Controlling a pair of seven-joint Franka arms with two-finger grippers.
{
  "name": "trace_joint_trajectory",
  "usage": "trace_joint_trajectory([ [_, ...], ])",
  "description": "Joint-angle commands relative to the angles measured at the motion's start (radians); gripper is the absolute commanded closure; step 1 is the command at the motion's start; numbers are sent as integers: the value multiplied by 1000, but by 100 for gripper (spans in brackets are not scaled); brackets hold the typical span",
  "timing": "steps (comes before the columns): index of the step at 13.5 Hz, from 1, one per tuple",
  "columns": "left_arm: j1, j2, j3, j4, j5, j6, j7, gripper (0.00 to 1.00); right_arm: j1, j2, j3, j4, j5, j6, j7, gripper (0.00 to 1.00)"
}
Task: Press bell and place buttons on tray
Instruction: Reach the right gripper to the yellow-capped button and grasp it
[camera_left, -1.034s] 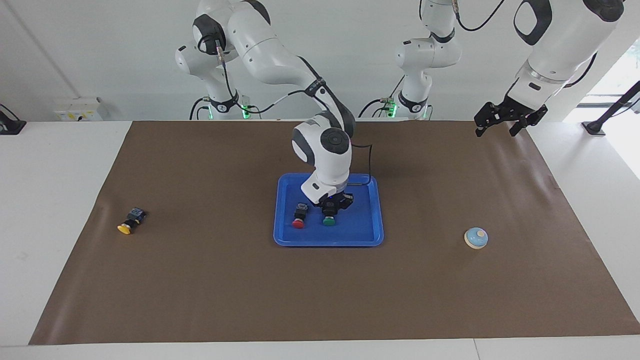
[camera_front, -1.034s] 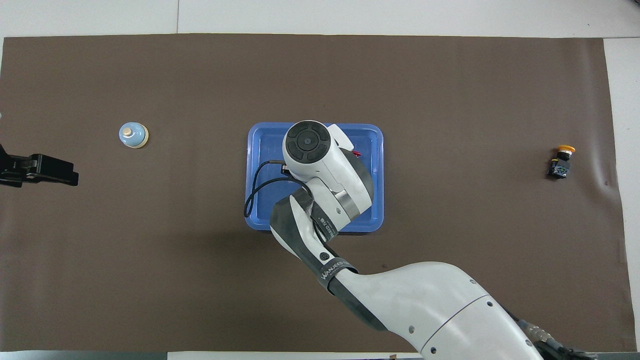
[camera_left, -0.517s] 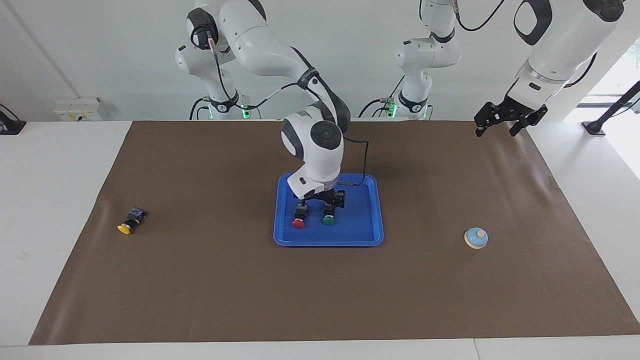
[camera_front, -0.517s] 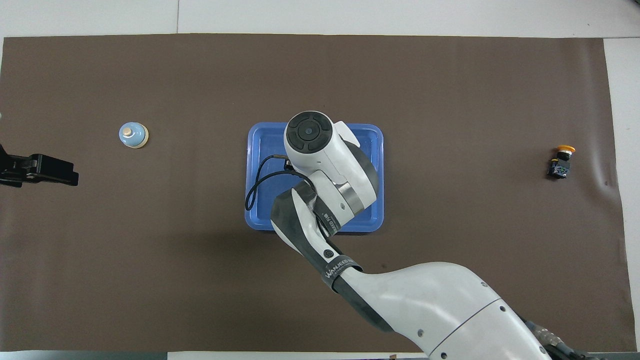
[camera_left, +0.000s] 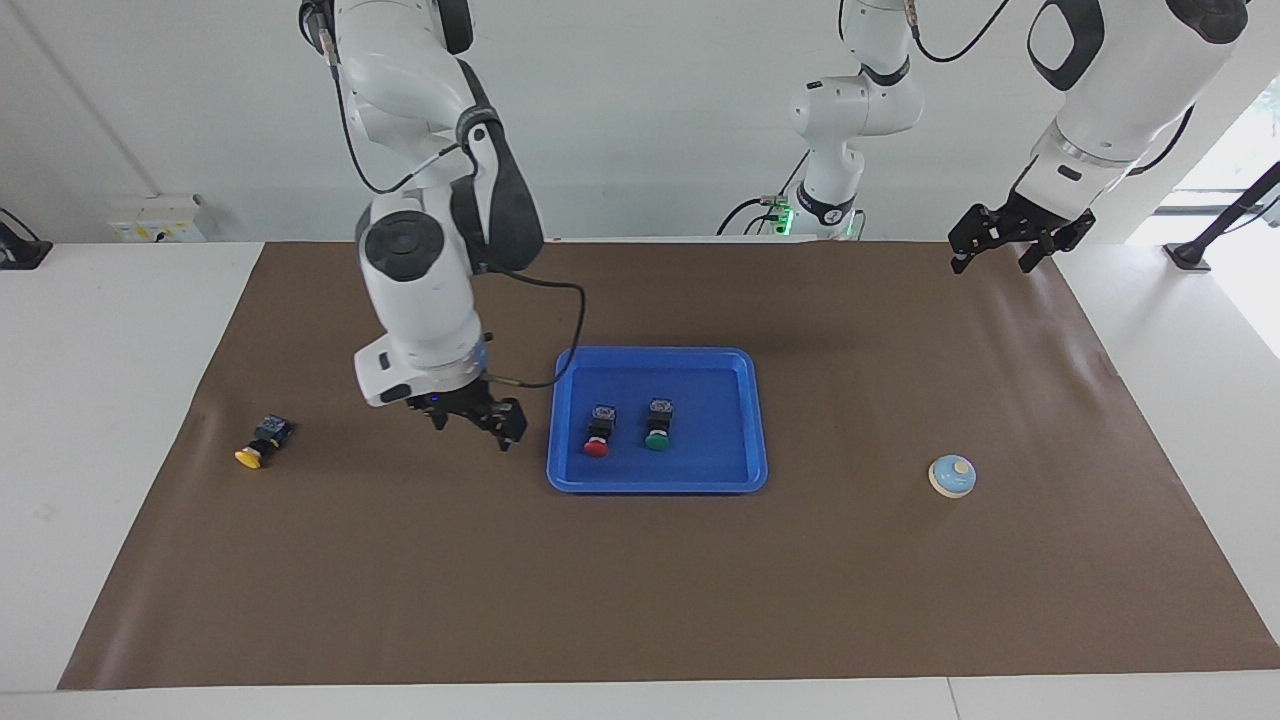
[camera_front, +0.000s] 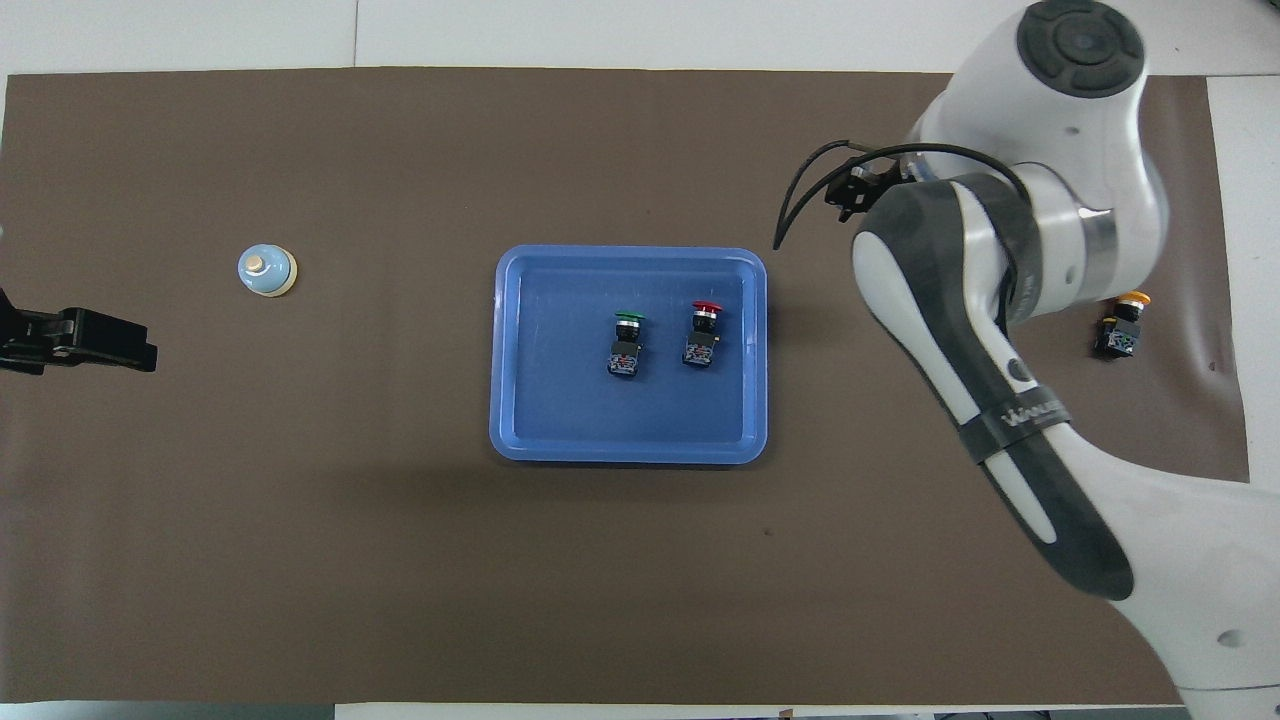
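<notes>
Your right gripper (camera_left: 470, 425) hangs empty, fingers apart, between the tray (camera_left: 740, 478) and yellow button (camera_left: 260, 443); your left gripper (camera_left: 1005, 250) waits, fingers apart.

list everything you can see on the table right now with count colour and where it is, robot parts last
Shallow rectangular plastic tray: one, bright blue, mid-mat.
Red-capped push-button switch: one, in the tray.
Green-capped push-button switch: one, in the tray beside the red.
Yellow-capped push-button switch: one, on the mat, right arm's end.
Small dome bell: one, light blue, cream knob, left arm's end.
Table mat: one, brown.
Right gripper: open, over the mat between tray and yellow switch.
Left gripper: open, waiting over the mat's edge.
</notes>
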Motion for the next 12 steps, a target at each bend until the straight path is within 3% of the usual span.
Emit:
trace_joint_trajectory([
  [1,1,-11,2,1,-11,-10,-9,0,-126,-26,14,-64,7,9,-158,0],
  [3,1,-11,2,1,-11,-10,-9,0,-209,-51,14,-135,5,26,-300,0],
  [6,1,-11,2,1,-11,-10,-9,0,-321,-81,13,-279,5,185,-459,0],
  [12,1,-13,2,1,-11,-10,-9,0,-444,-85,13,-485,5,428,-563,0],
])
